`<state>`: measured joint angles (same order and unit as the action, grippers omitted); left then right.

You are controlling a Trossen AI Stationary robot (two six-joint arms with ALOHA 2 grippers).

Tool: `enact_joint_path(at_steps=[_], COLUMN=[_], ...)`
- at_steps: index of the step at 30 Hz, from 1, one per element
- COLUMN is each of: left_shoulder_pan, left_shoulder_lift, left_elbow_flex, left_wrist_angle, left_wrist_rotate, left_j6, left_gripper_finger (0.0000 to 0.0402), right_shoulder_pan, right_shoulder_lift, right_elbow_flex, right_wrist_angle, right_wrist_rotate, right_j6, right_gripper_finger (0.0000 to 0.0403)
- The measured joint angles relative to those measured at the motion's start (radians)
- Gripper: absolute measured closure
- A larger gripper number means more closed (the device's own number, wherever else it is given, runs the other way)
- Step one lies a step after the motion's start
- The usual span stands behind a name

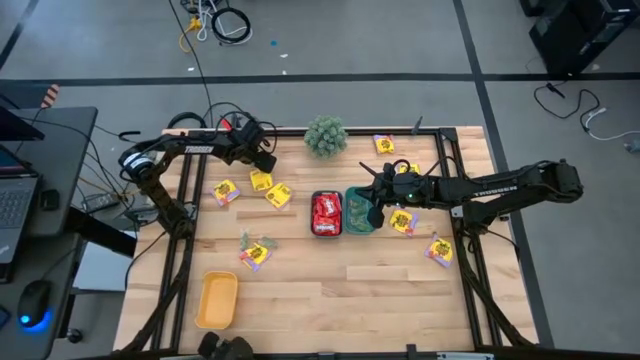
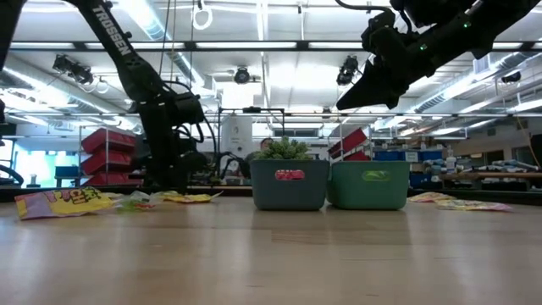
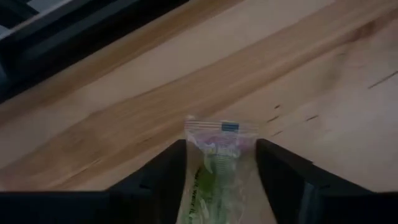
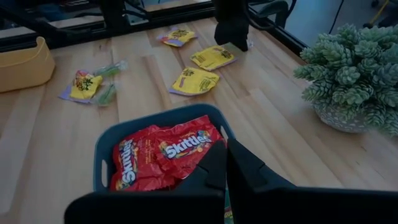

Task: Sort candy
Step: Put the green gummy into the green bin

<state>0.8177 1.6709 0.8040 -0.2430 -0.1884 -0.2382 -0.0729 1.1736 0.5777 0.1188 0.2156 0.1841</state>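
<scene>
Lying scattered on the wooden table (image 1: 330, 290) are yellow packets (image 1: 278, 195). Left gripper (image 3: 219, 165) straddles a green packet (image 3: 217, 168), fingers spread. Right gripper (image 4: 225, 163), closed and empty, hovers over the teal bin (image 4: 109, 152).

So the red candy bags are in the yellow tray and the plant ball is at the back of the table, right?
Not quite. The red candy bags are in the dark teal tray, as the right wrist view shows clearly. The yellow tray sits apart near the front left. The plant ball is at the back, yes.

The green packet (image 3: 214, 174) runs off the picture's edge between the left gripper's (image 3: 219, 180) fingers.
</scene>
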Motion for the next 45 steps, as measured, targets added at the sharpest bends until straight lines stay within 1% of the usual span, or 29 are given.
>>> enact_joint_path(at_steps=[5, 10, 12, 18, 22, 28, 31, 37, 42, 45], left_shoulder_pan=[-0.002, -0.008, -0.022, -0.095, -0.171, -0.332, -0.431, -0.603, -0.68, -0.71], left_shoulder_lift=[-0.009, -0.008, -0.008, -0.029, -0.07, -0.113, -0.113, -0.072, -0.003, 0.057], left_elbow_flex=[-0.003, 0.034, 0.052, 0.13, 0.179, 0.26, 0.301, 0.376, 0.403, 0.444], left_wrist_angle=[0.015, 0.008, 0.009, -0.034, -0.043, -0.038, -0.039, 0.01, 0.098, 0.114], left_wrist_rotate=[0.023, 0.01, 0.011, 0.021, 0.081, 0.175, 0.187, 0.194, 0.249, 0.269], left_j6=[0.028, 0.084, 0.104, 0.153, 0.156, 0.187, 0.213, 0.235, 0.235, 0.236], left_gripper_finger=[0.0291, 0.0379, 0.0394, 0.0392, 0.0399, 0.04, 0.04, 0.04, 0.04, 0.0401], right_shoulder_pan=[0.0, 0.0, 0.0, -0.002, -0.015, -0.059, -0.084, -0.128, -0.164, -0.188], right_shoulder_lift=[0.0, 0.0, 0.0, -0.007, -0.041, -0.127, -0.156, -0.167, -0.167, -0.167], right_elbow_flex=[0.0, 0.0, 0.0, 0.0, 0.0, 0.0, 0.0, 0.0, 0.0, 0.0], right_wrist_angle=[0.0, -0.001, -0.003, -0.015, -0.055, -0.172, -0.199, -0.228, -0.233, -0.233], right_wrist_rotate=[0.0, 0.0, 0.0, 0.0, 0.0, 0.025, 0.028, 0.028, 0.027, 0.02], right_j6=[0.0, -0.001, -0.001, -0.009, -0.017, -0.023, -0.023, -0.041, -0.063, -0.074], right_gripper_finger=[0.0401, 0.0401, 0.0401, 0.0401, 0.0401, 0.0401, 0.0401, 0.0401, 0.0401, 0.0401])
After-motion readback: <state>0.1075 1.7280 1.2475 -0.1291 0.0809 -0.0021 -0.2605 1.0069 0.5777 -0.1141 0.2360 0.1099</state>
